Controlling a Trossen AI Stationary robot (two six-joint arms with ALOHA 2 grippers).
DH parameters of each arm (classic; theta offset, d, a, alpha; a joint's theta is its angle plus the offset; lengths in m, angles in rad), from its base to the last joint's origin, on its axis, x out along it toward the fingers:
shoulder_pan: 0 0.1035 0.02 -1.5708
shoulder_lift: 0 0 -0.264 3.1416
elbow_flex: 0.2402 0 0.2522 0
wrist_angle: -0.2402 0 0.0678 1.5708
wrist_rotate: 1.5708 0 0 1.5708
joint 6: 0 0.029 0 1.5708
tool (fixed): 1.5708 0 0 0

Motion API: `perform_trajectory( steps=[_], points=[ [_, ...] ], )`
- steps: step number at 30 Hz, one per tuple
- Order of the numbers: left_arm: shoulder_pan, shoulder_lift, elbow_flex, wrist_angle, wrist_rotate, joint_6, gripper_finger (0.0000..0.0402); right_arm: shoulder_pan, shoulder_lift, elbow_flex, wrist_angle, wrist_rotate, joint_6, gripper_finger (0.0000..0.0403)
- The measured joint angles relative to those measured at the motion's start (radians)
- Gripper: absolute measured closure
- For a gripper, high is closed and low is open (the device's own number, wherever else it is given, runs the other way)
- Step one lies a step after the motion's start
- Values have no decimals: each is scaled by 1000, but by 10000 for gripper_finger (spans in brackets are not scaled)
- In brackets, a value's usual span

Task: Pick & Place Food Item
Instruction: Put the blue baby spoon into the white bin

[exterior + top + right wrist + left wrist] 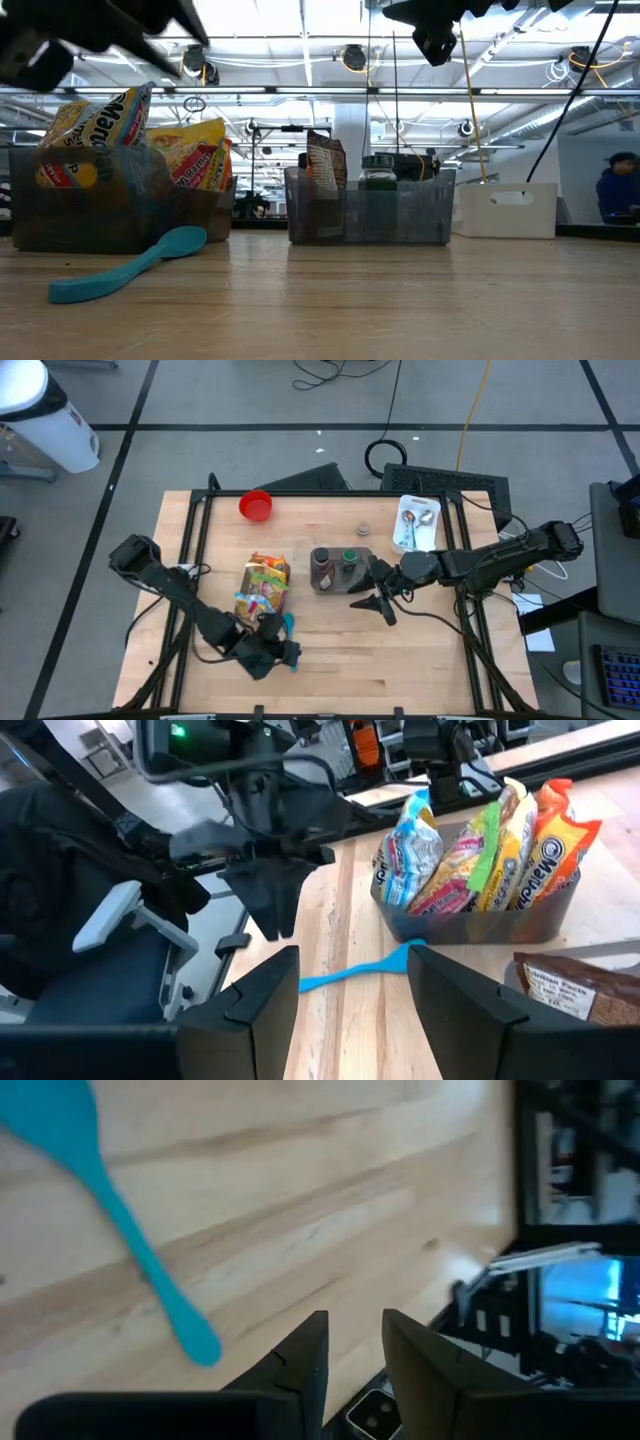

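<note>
L gripper (268, 657) nearest noodle packets (264, 586) in bin, just beside spatula (289, 635); jaws narrow, empty. R gripper (345, 982) open, farther.

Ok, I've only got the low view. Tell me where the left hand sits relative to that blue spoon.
Observer: From above, the left hand is near the table's front, right beside the blue spoon and in front of the noodle bin.
Operator: Confirm it's holding nothing.
Observer: Its wrist view shows a narrow bare gap between its fingers. The spoon lies on the wood, apart from them.
Operator: Now give me the right hand.
Observer: The right hand is open and empty, just in front of the jar bin.
</note>
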Motion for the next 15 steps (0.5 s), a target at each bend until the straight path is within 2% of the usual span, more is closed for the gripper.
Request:
perform_trajectory(
  steps=[4,9,15],
  points=[
    [29,38,1,1,103,-73,300,0,0,0,-19,-1,1,222],
    [30,53,3,-33,166,-162,300,1,0,0,-46,-2,16,222],
    [29,52,72,-284,197,-246,300,0,0,0,-72,-27,-3,222]
  ],
)
